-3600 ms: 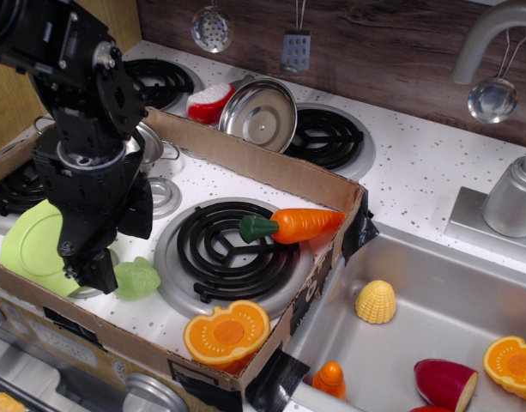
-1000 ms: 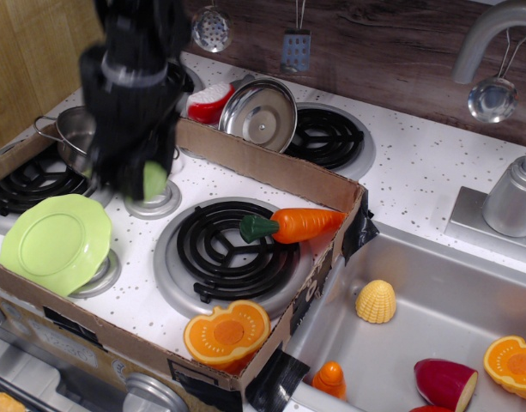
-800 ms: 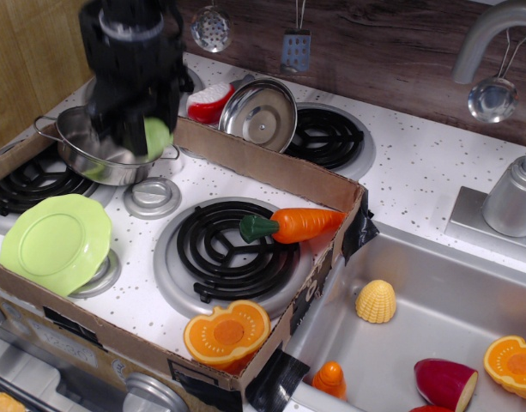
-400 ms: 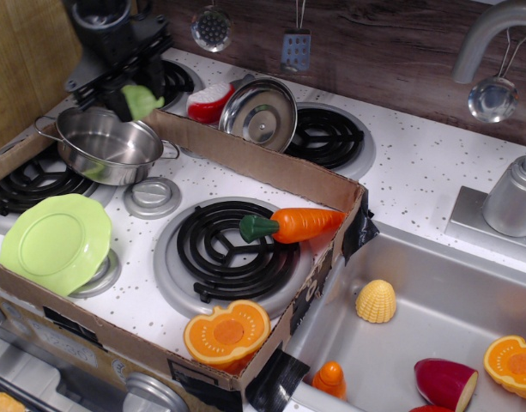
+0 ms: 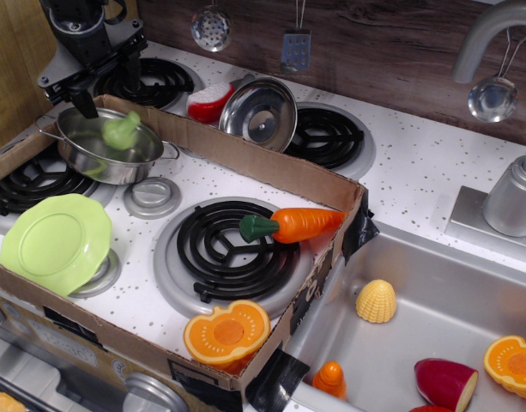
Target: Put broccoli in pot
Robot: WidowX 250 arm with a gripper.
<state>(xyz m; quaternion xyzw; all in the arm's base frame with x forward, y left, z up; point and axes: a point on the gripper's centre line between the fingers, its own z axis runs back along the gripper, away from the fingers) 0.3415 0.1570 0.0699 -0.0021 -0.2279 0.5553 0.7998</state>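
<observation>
On the white speckled worktop (image 5: 417, 163), a big open cardboard frame (image 5: 271, 167) fences off the front burners, and the steel sink (image 5: 417, 343) sits off at 4 o'clock with a few toy food pieces lying in it. Inside the frame the black coil burner (image 5: 232, 249) takes up the middle, with the carrot (image 5: 293, 225) lying across its 1 o'clock edge, leafy end pointing toward 9 o'clock. The lime-green plate (image 5: 52, 242) sits at 9 o'clock from that burner, tilted a bit on a smaller burner. The pot (image 5: 108, 148) is up at 10 o'clock from the coil burner, just beside the cardboard wall, wire handles sticking out on both sides. The steel lid (image 5: 258, 114) leans up at 12 o'clock, outside the frame, near a red-and-white toy piece. An orange pumpkin half (image 5: 226, 331) lies cut side up at 6 o'clock by the front wall.

The black arm's gripper (image 5: 104, 81) hangs above the pot's far rim, its jaws spread apart with nothing between them. The broccoli (image 5: 123, 131) is blurry, sitting inside the pot's rim toward its 1 o'clock side, clear of the fingers (image 5: 81, 101).
</observation>
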